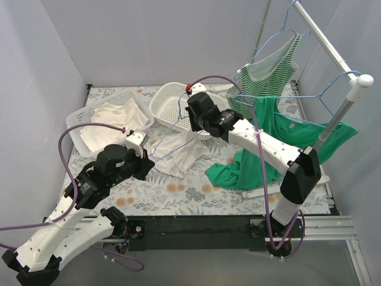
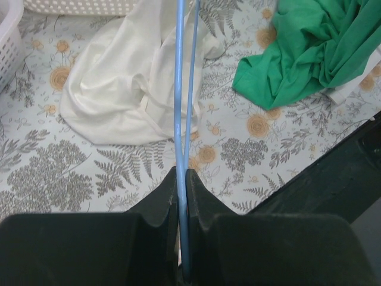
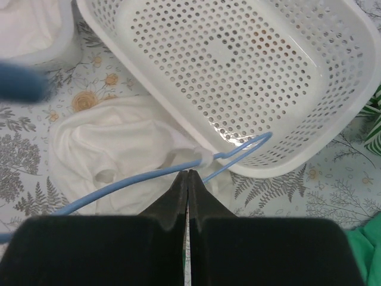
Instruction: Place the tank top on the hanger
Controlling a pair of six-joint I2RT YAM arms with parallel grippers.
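The white tank top (image 1: pixel 178 156) lies crumpled on the floral table between the arms; it also shows in the left wrist view (image 2: pixel 113 89) and the right wrist view (image 3: pixel 113 149). My left gripper (image 1: pixel 149 159) is shut on the light-blue wire hanger (image 2: pixel 178 89), which runs away from its jaws over the top. In the right wrist view the hanger (image 3: pixel 119 187) crosses just ahead of my right gripper (image 3: pixel 188 173), with a thin white strap (image 3: pixel 204 158) looped over the wire. The right jaws are shut at the wire; no cloth shows between them.
An empty white perforated basket (image 1: pixel 164 104) stands just behind the hanger. A second basket (image 1: pixel 80 122) at far left holds a cream-white bundle (image 1: pixel 113 122). On the rail (image 1: pixel 333 50) at right hang a striped top (image 1: pixel 271 68) and a green top (image 1: pixel 280 143), which drapes onto the table.
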